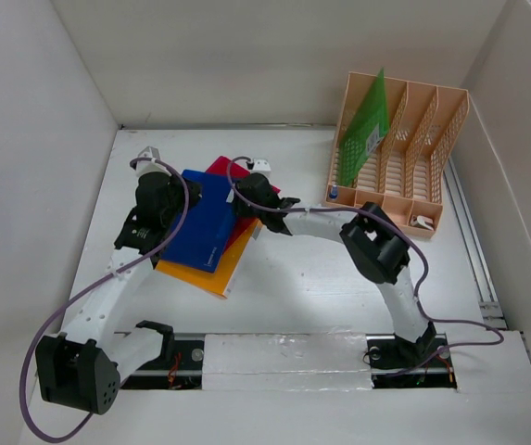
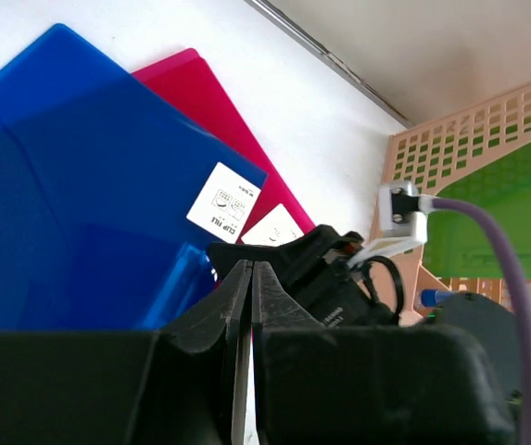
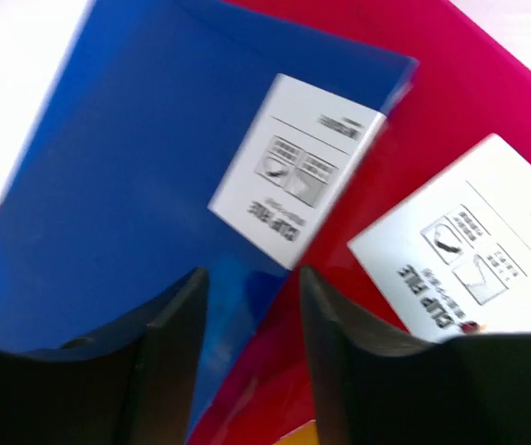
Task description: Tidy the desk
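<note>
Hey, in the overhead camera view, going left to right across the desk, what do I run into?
left gripper → blue folder → right gripper → peach file rack. The red folder and orange folder lie under the blue one, so they are left out.

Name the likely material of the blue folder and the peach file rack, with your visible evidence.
Blue folder: probably thin plastic sheet, glossy and slightly translucent; sheen and darker layers show through. Peach file rack: looks like moulded rigid plastic, matte; uniform colour, regular lattice of holes.
</note>
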### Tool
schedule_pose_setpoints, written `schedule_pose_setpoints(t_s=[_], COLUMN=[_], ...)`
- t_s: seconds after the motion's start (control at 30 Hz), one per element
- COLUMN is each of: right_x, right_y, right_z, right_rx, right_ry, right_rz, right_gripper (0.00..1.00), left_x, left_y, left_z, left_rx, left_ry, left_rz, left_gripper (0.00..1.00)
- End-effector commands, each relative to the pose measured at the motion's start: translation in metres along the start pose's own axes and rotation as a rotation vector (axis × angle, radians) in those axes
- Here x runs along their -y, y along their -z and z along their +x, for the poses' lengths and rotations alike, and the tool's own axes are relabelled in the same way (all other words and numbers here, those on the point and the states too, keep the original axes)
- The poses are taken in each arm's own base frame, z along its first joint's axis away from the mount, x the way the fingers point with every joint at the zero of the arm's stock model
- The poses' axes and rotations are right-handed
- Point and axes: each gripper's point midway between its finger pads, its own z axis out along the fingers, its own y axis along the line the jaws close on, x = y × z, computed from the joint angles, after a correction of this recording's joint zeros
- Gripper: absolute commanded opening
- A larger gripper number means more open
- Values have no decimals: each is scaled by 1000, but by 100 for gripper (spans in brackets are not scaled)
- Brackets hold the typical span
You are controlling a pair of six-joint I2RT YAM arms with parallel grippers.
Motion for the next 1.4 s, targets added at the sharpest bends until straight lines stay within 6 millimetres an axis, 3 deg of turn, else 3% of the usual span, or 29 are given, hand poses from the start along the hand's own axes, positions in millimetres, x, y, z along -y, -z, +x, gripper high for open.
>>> schedule_pose_setpoints(t_s=[0.0,0.3,0.37,0.47,0.57,0.63,0.67,0.7,0.77,0.8,0.9,1.03,1.13,1.23,1.27,1.3,1.33,1.37], right_x=[-2,5,4,5,7,5,13,2,-2,-6,-5,14,26,18,6,7,5,-7], right_y=[-2,-11,-13,-9,-3,3,7,18,32,47,80,106,113,103,92,86,79,70], right_z=[-4,21,19,15,16,10,17,-2,-15,-30,-49,-43,-26,-14,-21,-15,-15,-15], right_rx=[38,8,15,27,34,50,40,88,121,155,210,232,202,154,148,105,91,76], right_ry=[-25,-20,-24,-45,-70,-93,-92,-119,-142,-158,-174,-207,-217,-172,-161,-128,-92,-71], right_rz=[67,121,126,135,128,120,132,94,64,41,36,43,51,11,2,25,38,42], right_gripper=[47,49,42,17,0,0,0,0,0,0,0,0,0,0,5,12,25,31], left_x=[15,35,37,41,44,44,45,47,49,50,50,54,53,58,58,57,56,54], left_y=[3,15,17,20,23,23,24,25,28,29,29,31,28,29,29,29,28,27], left_z=[-11,-13,-17,-16,-16,-18,-17,-17,-18,-20,-20,-17,-14,-11,-12,-14,-15,-15], left_rx=[19,18,32,16,24,31,22,19,23,33,32,22,8,-10,-4,1,5,6], left_ry=[-10,-10,-9,-14,-15,-17,-18,-19,-19,-18,-19,-15,-16,-10,-11,-13,-15,-17], left_rz=[61,165,172,192,213,211,215,223,239,244,241,267,265,294,292,285,274,264], left_gripper=[0,3,4,5,6,7,7,8,8,9,9,10,10,10,10,10,10,10])
